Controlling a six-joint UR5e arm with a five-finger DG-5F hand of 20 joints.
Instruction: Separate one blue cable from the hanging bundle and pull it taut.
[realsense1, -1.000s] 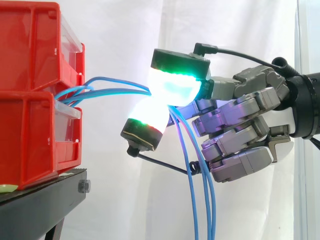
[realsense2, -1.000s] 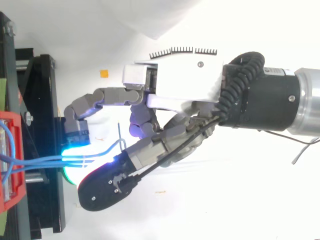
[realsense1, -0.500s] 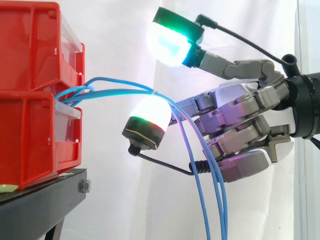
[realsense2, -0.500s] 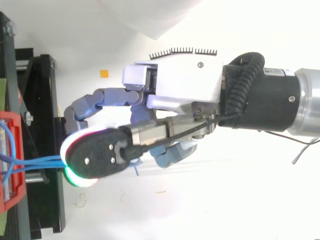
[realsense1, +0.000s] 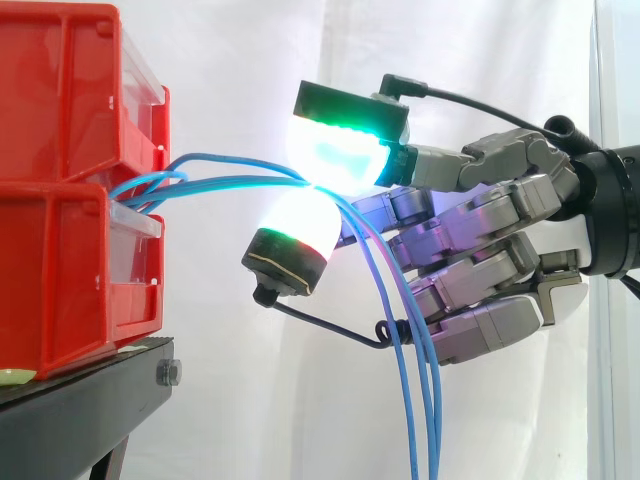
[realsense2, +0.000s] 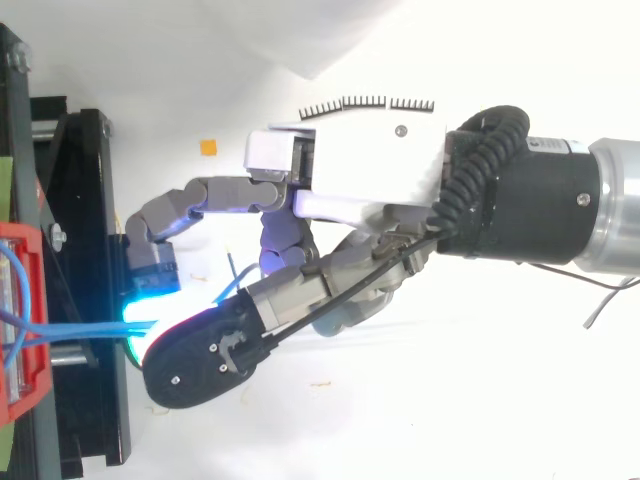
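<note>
A bundle of thin blue cables runs out of the red bins on the left toward my hand. Two glowing fingertips meet on the bundle: a green-cyan pad presses from above and a white pad from below. Past that pinch the cables bend and hang straight down in front of the other curled fingers. In the top view my hand reaches left, and the cables run from the bin into the cyan glow between the pads. One cable hangs a little apart from the rest.
The two red bins are stacked on a black stand, whose frame lies just left of the fingertips. A white curtain hangs behind. A small orange mark sits on the white floor.
Half a second ago the upper green fingertip was lifted well above the cables. It has come back down and now presses them against the lower white pad, as it did one second ago.
</note>
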